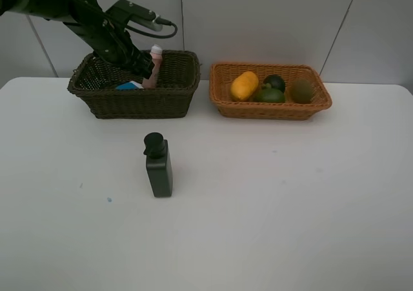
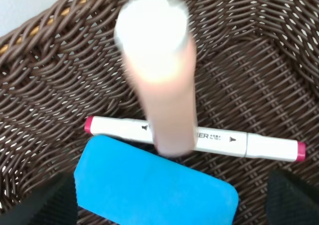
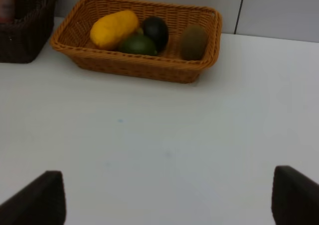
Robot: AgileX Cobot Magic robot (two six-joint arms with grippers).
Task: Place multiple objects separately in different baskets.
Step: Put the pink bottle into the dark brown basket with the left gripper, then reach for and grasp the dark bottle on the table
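From high, we see the left hand (image 1: 143, 64) over the dark brown woven basket (image 1: 135, 100) at the table's (image 1: 271, 207) far edge; the black pump bottle (image 1: 158, 166) stands mid-table. Left wrist: fingers spread wide, pink bottle with white cap (image 2: 162, 80) leaning over a white marker (image 2: 219, 141). Right wrist: right hand (image 3: 167, 205) wide, holding nothing, facing the orange woven basket (image 3: 144, 70) with the fruits.

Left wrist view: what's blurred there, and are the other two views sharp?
Left wrist view: the pink bottle with white cap is smeared and overexposed at the cap, while the white marker with magenta ends, the flat blue block and the dark brown wicker basket stay crisp. Right wrist view: slightly soft, dim. Exterior high view: sharp, even light, soft shadow by the black pump bottle.
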